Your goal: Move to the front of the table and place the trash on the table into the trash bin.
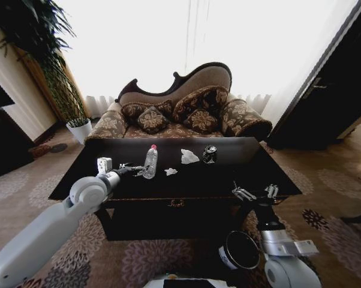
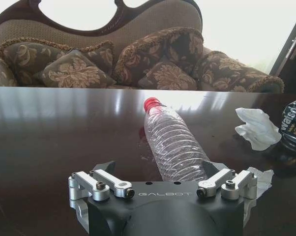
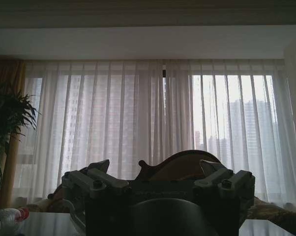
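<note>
The left tool (image 1: 134,170) reaches over the black desk (image 1: 78,174) with its jaws spread wide, just before the clear bottle (image 1: 150,162), which lies with its red cap toward the sofa (image 1: 186,108). Right of it lie a small paper wad (image 1: 170,171), a bigger wad (image 1: 189,157) and the dark can (image 1: 210,154). The can is cut off in the left wrist view. The right tool (image 1: 255,192) is open at the desk's front edge, above the trash bin (image 1: 240,250), whose label I cannot see.

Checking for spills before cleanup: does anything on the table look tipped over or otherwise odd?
The clear plastic bottle with a red cap lies on its side on the glossy black table, just ahead of the open left tool. No spill shows.
</note>
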Controlling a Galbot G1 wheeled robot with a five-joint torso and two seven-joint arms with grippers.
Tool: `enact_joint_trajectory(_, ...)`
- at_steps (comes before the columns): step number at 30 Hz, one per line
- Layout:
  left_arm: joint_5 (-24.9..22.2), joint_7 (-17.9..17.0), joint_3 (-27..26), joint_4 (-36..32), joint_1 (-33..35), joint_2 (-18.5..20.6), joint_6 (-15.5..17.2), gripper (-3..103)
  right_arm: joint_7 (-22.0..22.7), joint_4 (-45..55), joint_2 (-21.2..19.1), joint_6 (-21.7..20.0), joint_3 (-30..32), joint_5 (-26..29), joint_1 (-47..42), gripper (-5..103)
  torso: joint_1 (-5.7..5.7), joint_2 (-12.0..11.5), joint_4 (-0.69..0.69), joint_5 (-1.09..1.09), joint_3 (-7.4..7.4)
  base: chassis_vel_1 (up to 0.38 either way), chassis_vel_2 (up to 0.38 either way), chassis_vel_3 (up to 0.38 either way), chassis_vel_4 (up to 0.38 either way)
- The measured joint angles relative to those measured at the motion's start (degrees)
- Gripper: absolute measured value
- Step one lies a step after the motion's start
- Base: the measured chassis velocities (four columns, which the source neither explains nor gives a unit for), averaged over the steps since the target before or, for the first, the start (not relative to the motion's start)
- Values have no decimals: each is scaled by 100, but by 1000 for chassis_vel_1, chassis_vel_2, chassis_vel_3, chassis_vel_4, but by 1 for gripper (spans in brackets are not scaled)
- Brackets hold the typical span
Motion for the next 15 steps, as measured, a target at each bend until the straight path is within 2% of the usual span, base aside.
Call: enact_joint_trajectory(15, 235, 146, 379, 355, -374, -244, -97, 98, -16, -34, 40, 8, -32, -75, 5, 100, 0, 0, 0, -1, 0, 0, 0, 0, 0)
